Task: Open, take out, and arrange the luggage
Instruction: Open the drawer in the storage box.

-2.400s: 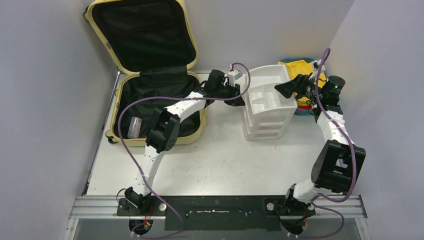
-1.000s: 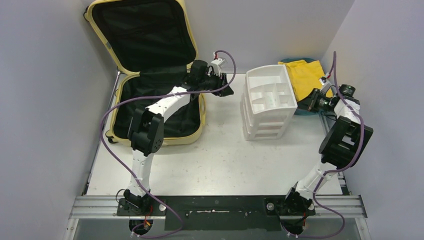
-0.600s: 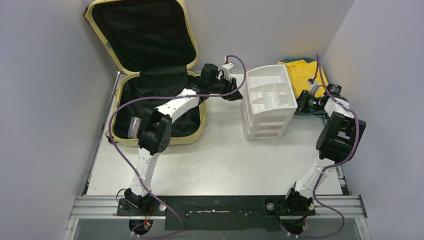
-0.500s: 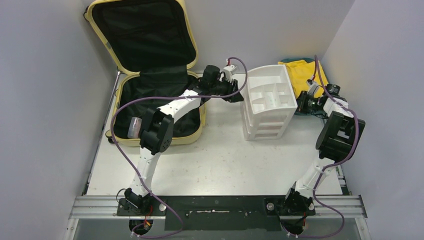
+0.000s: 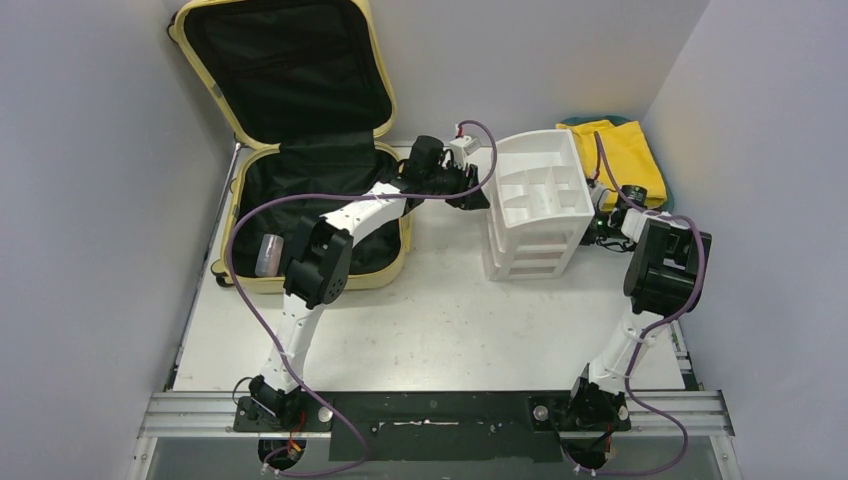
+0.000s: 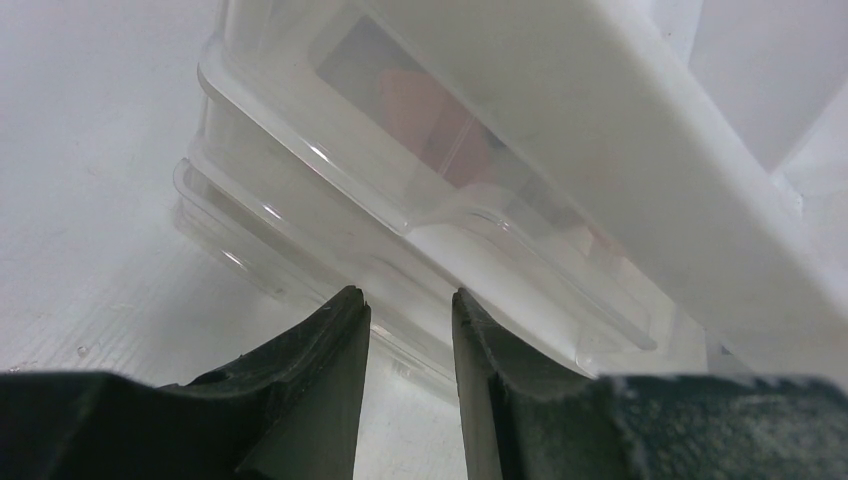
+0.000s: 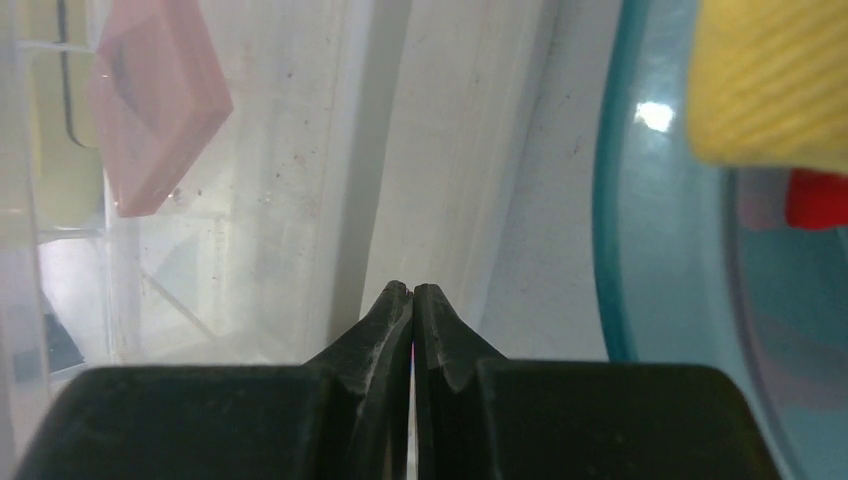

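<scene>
The pale-yellow luggage (image 5: 300, 284) lies open at the back left, its lid leaning on the wall and its black lining showing. A small clear container (image 5: 268, 255) lies inside its base. My left gripper (image 5: 478, 197) is to the right of the luggage, at the left side of the white drawer organizer (image 5: 535, 205). In the left wrist view this gripper (image 6: 408, 300) is open, its tips close to the clear drawers (image 6: 330, 200) with nothing between them. My right gripper (image 5: 600, 230) is at the organizer's right side. In the right wrist view it (image 7: 412, 290) is shut and empty.
A teal tray (image 5: 667, 190) holding a yellow cloth (image 5: 620, 155) sits at the back right, also visible as tray (image 7: 660, 250) and cloth (image 7: 770, 80) with a red item (image 7: 815, 200) beneath. A pink object (image 7: 150, 120) shows inside the organizer. Walls close in on both sides.
The left gripper is back at the organizer's left side. The right arm has folded back from the tray down to the organizer's right side.
</scene>
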{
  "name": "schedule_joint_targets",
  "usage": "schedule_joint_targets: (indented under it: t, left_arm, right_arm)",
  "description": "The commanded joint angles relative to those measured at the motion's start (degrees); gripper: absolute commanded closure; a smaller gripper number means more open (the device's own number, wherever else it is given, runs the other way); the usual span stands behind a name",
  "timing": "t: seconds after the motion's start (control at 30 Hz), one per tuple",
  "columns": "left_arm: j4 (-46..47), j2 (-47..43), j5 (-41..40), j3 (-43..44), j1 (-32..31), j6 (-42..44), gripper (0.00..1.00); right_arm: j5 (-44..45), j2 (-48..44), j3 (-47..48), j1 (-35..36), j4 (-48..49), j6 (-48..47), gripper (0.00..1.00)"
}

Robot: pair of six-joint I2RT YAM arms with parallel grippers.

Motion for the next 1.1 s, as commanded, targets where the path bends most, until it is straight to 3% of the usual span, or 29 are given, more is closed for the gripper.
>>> schedule_joint_targets:
  t: [0.0,0.23,0.37,0.63,1.07]
  left_arm:
    - [3.3,-0.3,1.9,1.8,-1.4,-1.0,0.66]
    - [3.3,-0.1,2.0,0.6,-2.6,-0.9,0.66]
    - [3.3,0.0,1.8,0.4,-3.0,-0.9,0.66]
    - [1.6,-1.2,-1.7,0.0,-3.0,0.7,0.66]
    - [-3.2,-2.1,-11.7,-0.3,-2.5,2.8,0.66]
  right_arm:
    - [-7.6,1.3,-1.3,0.4,7.0,3.8,1.00]
    - [-16.8,5.1,-1.0,0.7,8.3,7.3,1.00]
    - [-17.1,5.7,-0.4,1.0,7.0,6.3,1.00]
    - [-2.8,3.6,4.4,1.0,-3.9,0.2,0.97]
    - [8.6,-3.0,6.6,0.3,-9.8,-2.0,0.81]
